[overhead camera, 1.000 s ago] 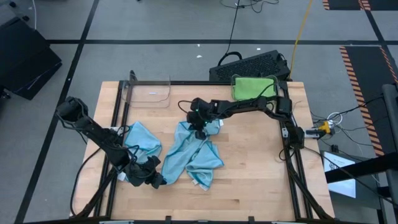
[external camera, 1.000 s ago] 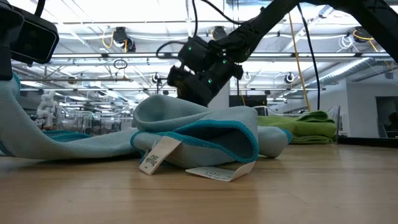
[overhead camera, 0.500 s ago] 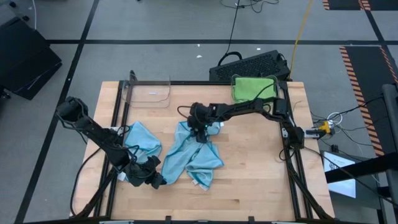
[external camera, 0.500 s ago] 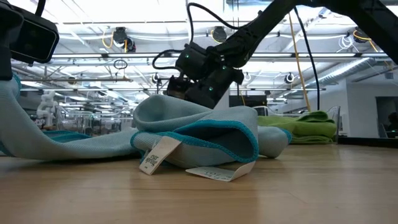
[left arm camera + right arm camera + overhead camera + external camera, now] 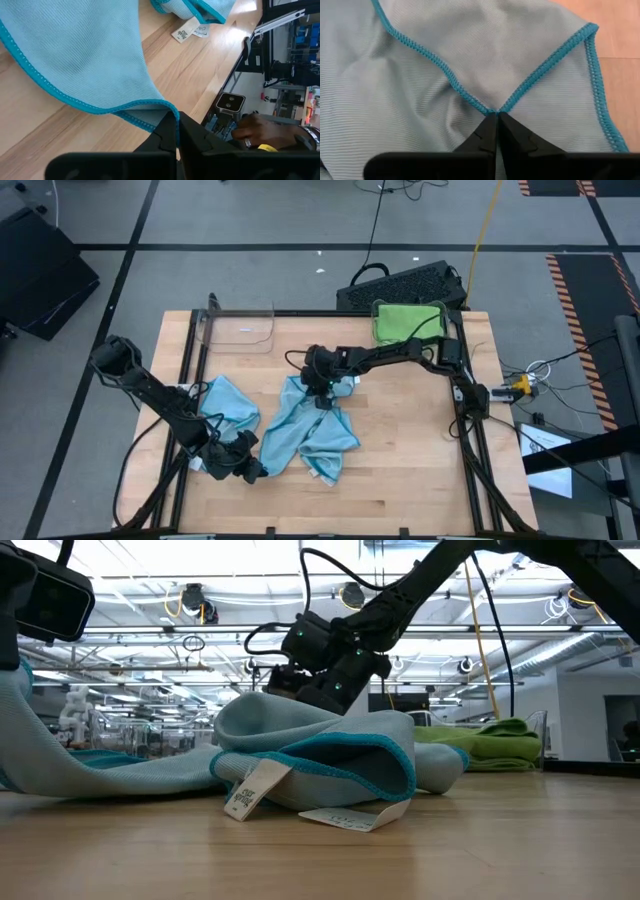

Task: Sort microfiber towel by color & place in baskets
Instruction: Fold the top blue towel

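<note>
On the wooden table (image 5: 400, 470) we see a heap of light blue towels (image 5: 315, 425) in the middle, and one more blue towel (image 5: 228, 402) nearer to the left side. The green towel (image 5: 407, 319) already lies in the clear basket (image 5: 378, 308) at the far right corner. The second clear basket (image 5: 240, 328) stands at the far left corner and holds no towel yet. So we judge that green is sorted and the blue ones are now in hand.

The right gripper (image 5: 320, 394) is down on the far end of the heap. In its wrist view the fingers are clenched on the teal hem of a blue towel (image 5: 490, 111). The left gripper (image 5: 250, 468) is low at the near left side, also clenched, and pinches the hem of a blue towel (image 5: 172, 112).

We think the next move calls for lifting each pinched towel free of the others and carrying it to the far left basket. One risk: the towels in the heap overlap, so a second one may come up together.
</note>
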Motion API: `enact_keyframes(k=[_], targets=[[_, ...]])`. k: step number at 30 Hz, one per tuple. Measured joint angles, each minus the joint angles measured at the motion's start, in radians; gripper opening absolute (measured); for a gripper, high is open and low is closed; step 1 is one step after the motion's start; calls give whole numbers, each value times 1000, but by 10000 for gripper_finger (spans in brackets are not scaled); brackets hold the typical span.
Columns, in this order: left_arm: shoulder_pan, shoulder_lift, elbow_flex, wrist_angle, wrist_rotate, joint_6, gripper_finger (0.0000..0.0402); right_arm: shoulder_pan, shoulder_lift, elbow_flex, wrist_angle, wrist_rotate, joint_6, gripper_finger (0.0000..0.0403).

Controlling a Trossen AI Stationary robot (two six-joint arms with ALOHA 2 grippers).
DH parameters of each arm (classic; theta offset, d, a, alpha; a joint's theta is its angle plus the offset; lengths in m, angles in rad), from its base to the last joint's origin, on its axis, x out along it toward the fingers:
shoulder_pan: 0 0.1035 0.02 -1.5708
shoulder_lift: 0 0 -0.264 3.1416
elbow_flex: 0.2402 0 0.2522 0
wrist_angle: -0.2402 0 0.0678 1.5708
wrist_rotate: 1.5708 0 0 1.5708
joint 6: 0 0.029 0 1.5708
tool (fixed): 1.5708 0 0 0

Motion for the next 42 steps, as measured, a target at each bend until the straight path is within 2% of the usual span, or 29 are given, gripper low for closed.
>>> enact_keyframes(k=[7,15,22,26,32,37,42], targets=[[0,0,0,0,0,0,7,-5,-16,-1,0,-1,6,2],[7,-21,0,-8,0,53,4,-40,-145,0,-64,-4,55,1],[66,-58,-1,-32,0,154,3,-42,-269,0,-156,-39,69,0],[126,-120,5,-77,-1,263,3,-46,-370,-1,-207,-32,102,0],[235,-241,85,-272,0,495,3,-68,-529,-1,-242,34,210,0],[363,-291,232,-463,0,739,2,-75,-635,1,-210,150,306,0],[505,-288,438,-627,8,978,2,-75,-746,0,-214,269,392,0]])
